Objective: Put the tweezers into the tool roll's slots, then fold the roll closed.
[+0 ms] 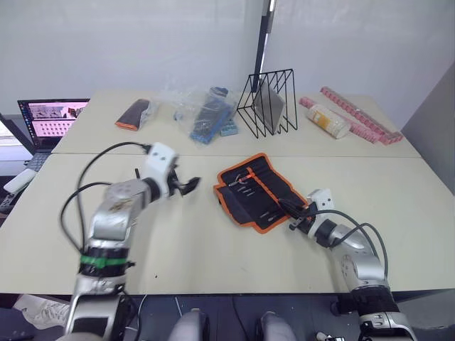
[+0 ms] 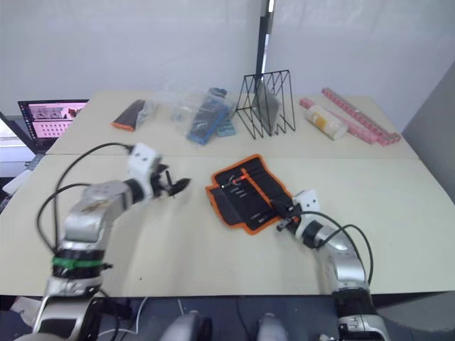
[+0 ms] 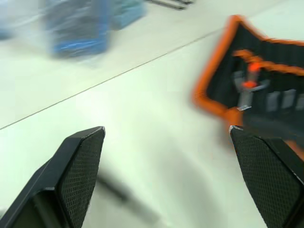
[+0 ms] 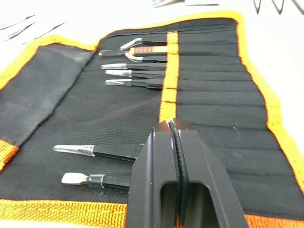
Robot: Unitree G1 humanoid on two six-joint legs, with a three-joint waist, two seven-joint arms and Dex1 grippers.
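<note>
From the head views, the tool roll [image 1: 253, 190] lies open on the table [image 1: 213, 249] with its long axis slanting away from the right claw [image 1: 293, 214], which sits at the roll's near corner, while the left claw [image 1: 186, 185] hovers just beside its far-left edge. The left wrist view shows that claw spread wide and empty, the roll's orange trim ahead. In the right wrist view the fingers [image 4: 175, 156] are pressed together empty over the slots, tweezers [image 4: 137, 71] already tucked in beyond.

Beige table [image 1: 213, 249]: open tool roll [image 1: 252, 190] mid; far side L→R pouch [image 1: 133, 114], plastic bags [image 1: 202, 114], wire rack [image 1: 269, 103], bottle [image 1: 328, 121], pink strip [image 1: 359, 114].
</note>
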